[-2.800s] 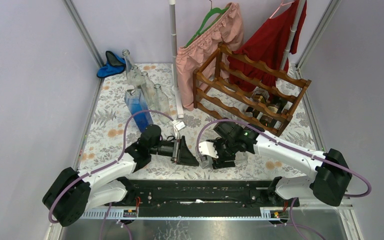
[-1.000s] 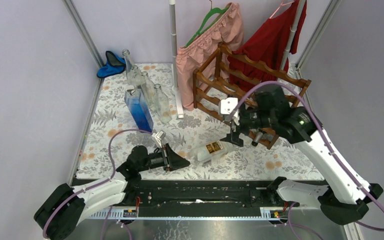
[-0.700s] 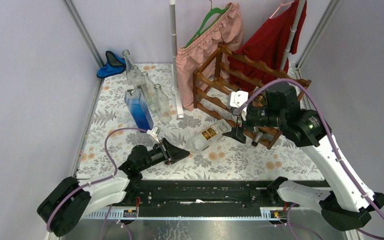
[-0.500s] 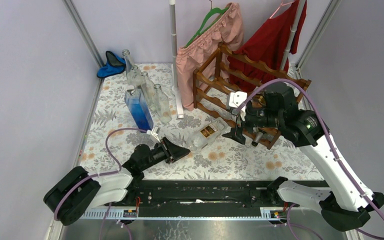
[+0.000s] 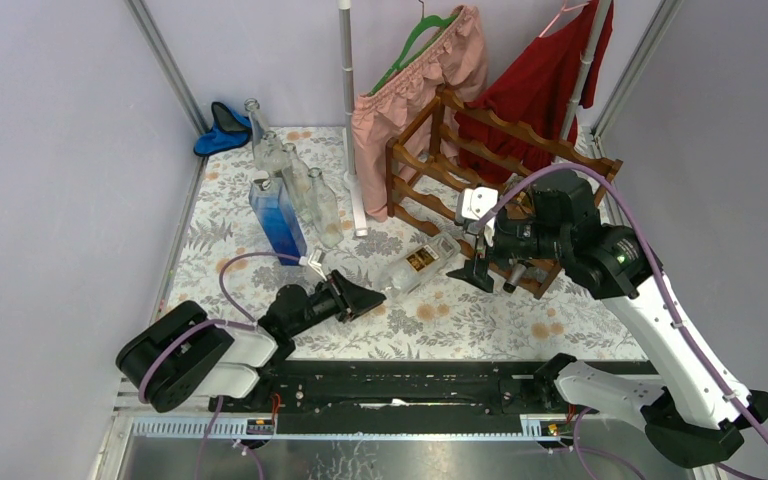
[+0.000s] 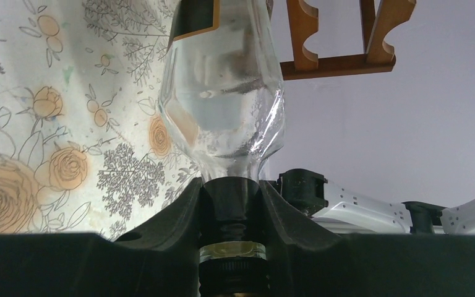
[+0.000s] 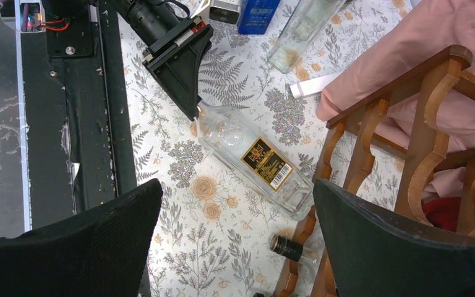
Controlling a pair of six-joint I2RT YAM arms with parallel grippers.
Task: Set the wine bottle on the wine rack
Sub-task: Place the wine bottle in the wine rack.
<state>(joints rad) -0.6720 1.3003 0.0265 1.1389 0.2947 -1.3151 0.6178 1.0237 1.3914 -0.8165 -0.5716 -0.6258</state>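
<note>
The wine bottle (image 5: pixel 418 263) is clear glass with a black and gold label. It is held slanted above the flowered mat, base toward the wine rack (image 5: pixel 500 180). My left gripper (image 5: pixel 365 297) is shut on its dark neck, which the left wrist view shows wedged between the black fingers (image 6: pixel 173 213), with the bottle (image 6: pixel 222 105) running away toward the wine rack (image 6: pixel 340 37). My right gripper (image 5: pixel 473 245) hangs open above the bottle's base, holding nothing. From the right wrist, the bottle (image 7: pixel 253 161) ends right beside a lower post of the wine rack (image 7: pixel 433 124), between the open right gripper (image 7: pixel 235 192) fingers.
A blue square bottle (image 5: pixel 278 220) and several clear glass bottles (image 5: pixel 300 180) stand at the back left by a blue cloth (image 5: pixel 222 130). Pink (image 5: pixel 410 90) and red (image 5: pixel 540 80) garments hang behind the rack. Dark-capped bottles (image 7: pixel 287 246) lie in the rack's bottom tier.
My left arm has moved down a little, its gripper closing on the bottle's neck. The right gripper has risen by the rack, turning and opening wider.
</note>
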